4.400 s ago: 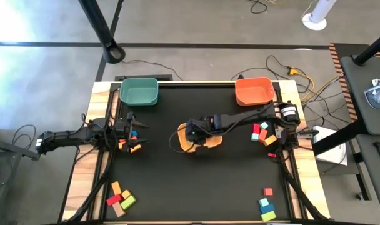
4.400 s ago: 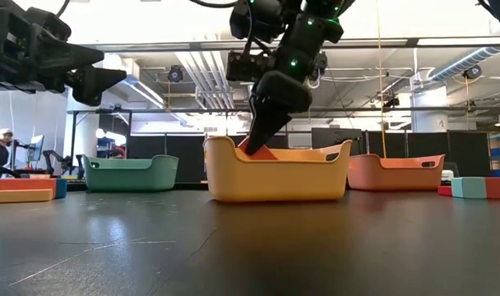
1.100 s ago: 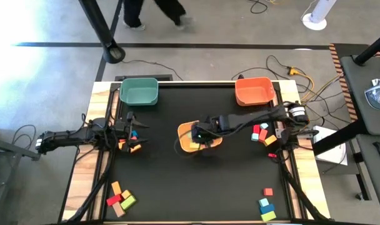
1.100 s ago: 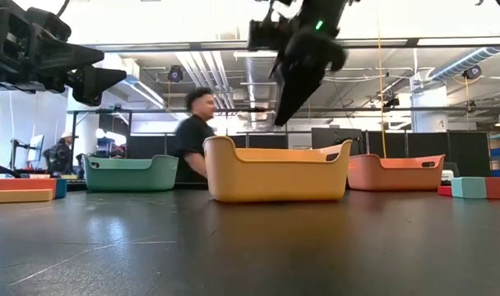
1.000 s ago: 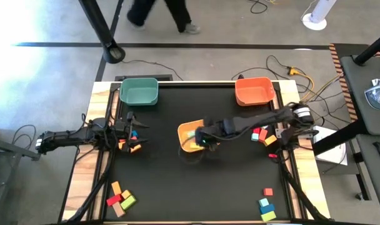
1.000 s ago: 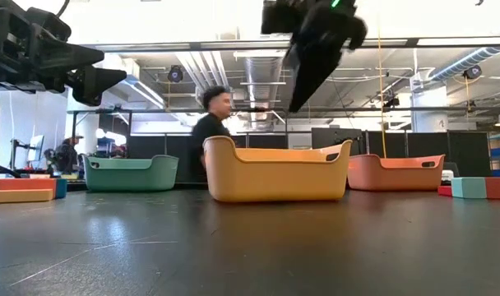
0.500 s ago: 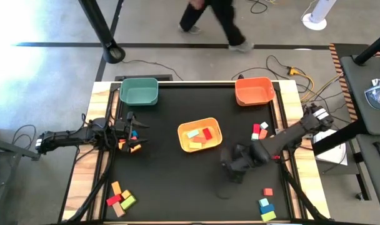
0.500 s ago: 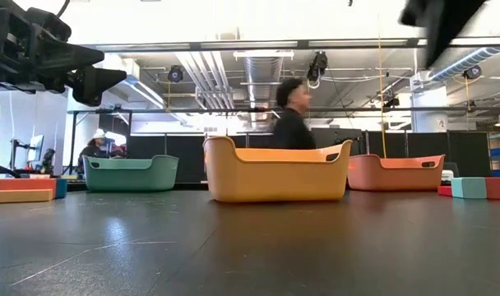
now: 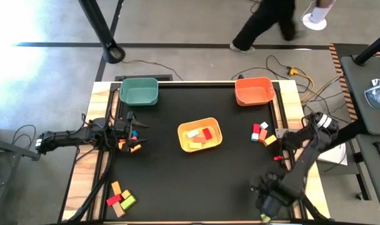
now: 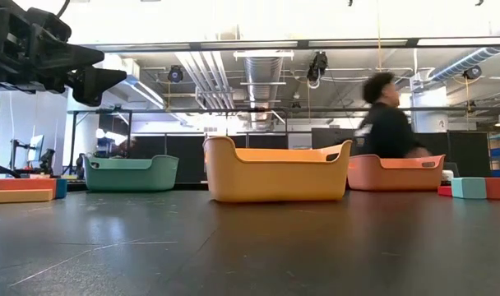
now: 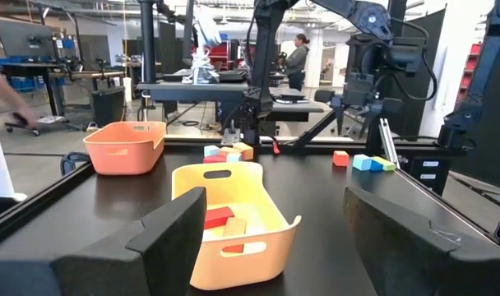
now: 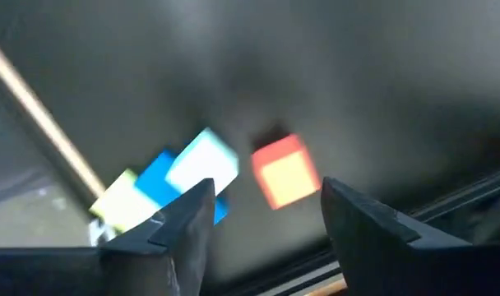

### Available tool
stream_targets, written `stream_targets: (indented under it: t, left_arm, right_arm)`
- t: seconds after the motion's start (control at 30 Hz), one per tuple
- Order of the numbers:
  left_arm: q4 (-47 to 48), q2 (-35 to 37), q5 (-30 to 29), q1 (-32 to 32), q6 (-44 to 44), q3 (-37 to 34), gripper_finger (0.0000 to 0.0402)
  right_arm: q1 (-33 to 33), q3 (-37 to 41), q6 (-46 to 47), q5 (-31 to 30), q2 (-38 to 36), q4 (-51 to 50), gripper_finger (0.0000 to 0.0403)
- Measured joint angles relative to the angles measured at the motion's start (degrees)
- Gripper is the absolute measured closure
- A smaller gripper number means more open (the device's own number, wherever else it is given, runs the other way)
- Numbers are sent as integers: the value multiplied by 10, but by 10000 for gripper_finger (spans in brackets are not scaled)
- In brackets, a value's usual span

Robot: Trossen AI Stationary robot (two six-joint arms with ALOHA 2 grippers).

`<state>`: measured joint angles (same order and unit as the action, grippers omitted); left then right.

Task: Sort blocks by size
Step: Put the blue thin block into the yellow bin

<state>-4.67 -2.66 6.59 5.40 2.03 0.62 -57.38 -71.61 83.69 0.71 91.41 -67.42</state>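
The right hand [image 9: 265, 201] hangs above the bench's [image 9: 171, 175] near right corner, fingers [image 12: 184, 218] spread wide with nothing between them. Its wrist view looks down on the corner's blocks — a red cube [image 12: 286, 171], a light blue block [image 12: 202, 163] against a darker blue one [image 12: 157, 177], and a yellow-green block [image 12: 118, 201] beside those, all lying on the bench close to its edge.

The left hand [image 9: 131, 130] sits at the left edge, about midway along it, fingers [image 11: 164, 226] apart and holding nothing. A few small blocks [image 9: 131, 141] lie under and beside it.

The yellow bin [image 9: 200, 135] stands at the bench's middle and holds a red block [image 9: 207, 133], a pale blue one [image 9: 192, 133] and a yellow one [image 9: 194, 145]. The green bin [image 9: 139, 91] is at the far left corner, the orange bin [image 9: 255, 91] at the far right corner.

Another cluster of blocks [image 9: 262, 132] lies by the right edge, just near of the orange bin — red, blue, orange and yellow pieces close together. At the near left corner a further group [image 9: 120, 199] lies together: orange and red bars and a yellow-green block.

Beyond the far edge a person [image 9: 271, 22] crosses the floor, blurred in the low view.
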Motion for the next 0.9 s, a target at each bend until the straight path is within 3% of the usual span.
stream_targets:
  t: [0.3,0.43,0.63,0.9]
  left_arm:
    - [0,0,0,0,0,0,128]
    - [0,0,0,0,0,0,128]
    - [0,-1,0,0,0,0,128]
    - [0,-2,0,0,0,0,128]
  right_arm:
    - [-86,0,66,9,66,137,196]
    - [-94,-4,39,12,114,159,198]
    - [-92,-36,-6,63,154,176,192]
    - [-81,-38,17,10,149,173,209]
